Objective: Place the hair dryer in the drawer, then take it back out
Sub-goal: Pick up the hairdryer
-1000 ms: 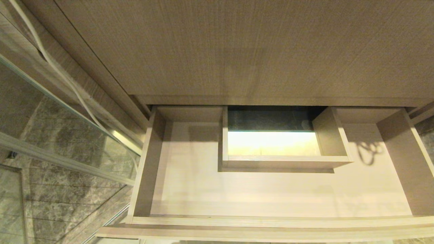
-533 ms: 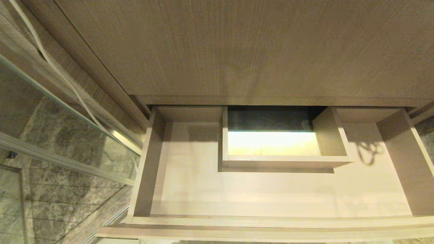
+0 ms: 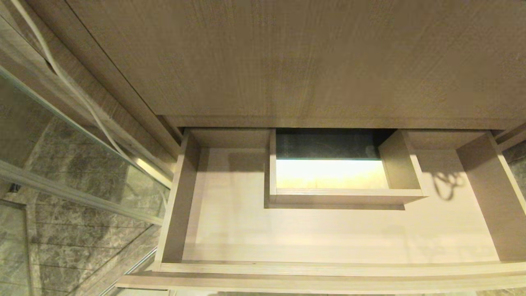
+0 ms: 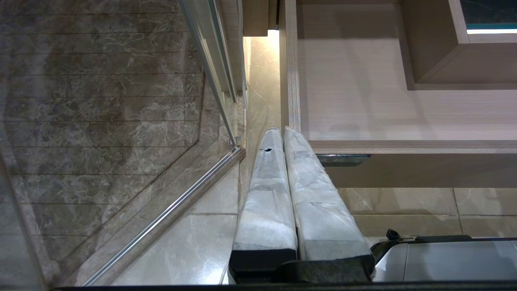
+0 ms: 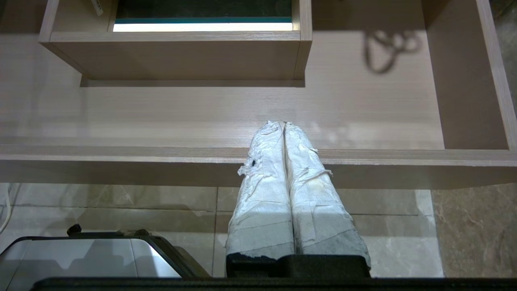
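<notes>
The drawer (image 3: 230, 230) floor lies bare, its boxed cut-out (image 3: 341, 197) walling off the middle rear.

Neither arm shows in the head view. The left gripper (image 4: 282, 133) appears in its own wrist view at lower centre of the frame — two long fingers (image 4: 266, 194) wrapped in white tape, pressed together along their whole length, holding nothing. The right gripper (image 5: 284, 125) sits at lower centre of its wrist view — its white-taped fingers (image 5: 313, 194) likewise meet at the tips, empty, with the wrapping frayed along the edges.
</notes>
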You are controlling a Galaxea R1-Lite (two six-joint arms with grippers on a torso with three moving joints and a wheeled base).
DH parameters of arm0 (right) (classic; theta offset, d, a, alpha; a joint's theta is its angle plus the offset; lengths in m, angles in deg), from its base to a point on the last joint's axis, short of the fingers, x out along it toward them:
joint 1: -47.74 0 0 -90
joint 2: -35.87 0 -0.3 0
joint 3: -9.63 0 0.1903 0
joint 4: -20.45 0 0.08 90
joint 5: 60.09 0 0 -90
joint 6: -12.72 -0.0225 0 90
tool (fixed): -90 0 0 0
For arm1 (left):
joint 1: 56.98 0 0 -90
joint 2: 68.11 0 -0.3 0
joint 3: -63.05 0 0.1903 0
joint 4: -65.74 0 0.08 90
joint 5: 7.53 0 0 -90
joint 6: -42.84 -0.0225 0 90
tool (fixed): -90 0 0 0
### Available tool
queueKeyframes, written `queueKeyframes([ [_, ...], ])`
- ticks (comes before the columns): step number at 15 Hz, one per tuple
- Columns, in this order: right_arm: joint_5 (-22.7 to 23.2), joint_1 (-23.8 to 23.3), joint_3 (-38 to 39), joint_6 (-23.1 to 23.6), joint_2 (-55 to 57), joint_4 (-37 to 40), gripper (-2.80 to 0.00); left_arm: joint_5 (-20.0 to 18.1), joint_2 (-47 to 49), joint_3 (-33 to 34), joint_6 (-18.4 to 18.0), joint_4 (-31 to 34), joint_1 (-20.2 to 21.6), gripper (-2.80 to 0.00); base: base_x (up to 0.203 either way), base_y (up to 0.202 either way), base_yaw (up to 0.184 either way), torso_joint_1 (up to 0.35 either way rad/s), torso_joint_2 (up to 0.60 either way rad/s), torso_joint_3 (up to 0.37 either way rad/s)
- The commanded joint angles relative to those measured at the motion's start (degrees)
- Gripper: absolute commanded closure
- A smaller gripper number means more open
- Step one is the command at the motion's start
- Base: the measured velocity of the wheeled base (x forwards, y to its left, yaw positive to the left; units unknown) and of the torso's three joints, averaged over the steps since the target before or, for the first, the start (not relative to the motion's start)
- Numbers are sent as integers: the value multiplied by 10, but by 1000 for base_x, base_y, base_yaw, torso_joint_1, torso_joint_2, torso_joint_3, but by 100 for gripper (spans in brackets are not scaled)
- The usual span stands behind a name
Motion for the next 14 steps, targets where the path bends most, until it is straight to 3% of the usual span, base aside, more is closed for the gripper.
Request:
queueKeyframes([
  [1, 0, 0, 1, 0, 1, 0, 0, 0, 0, 0, 0, 0, 0, 0, 0, 0, 0, 0, 0, 0],
  [14, 1, 0, 1, 0, 2, -1, 0, 0, 0, 0, 0, 0, 0, 0, 0, 0, 0, 0, 0, 0],
])
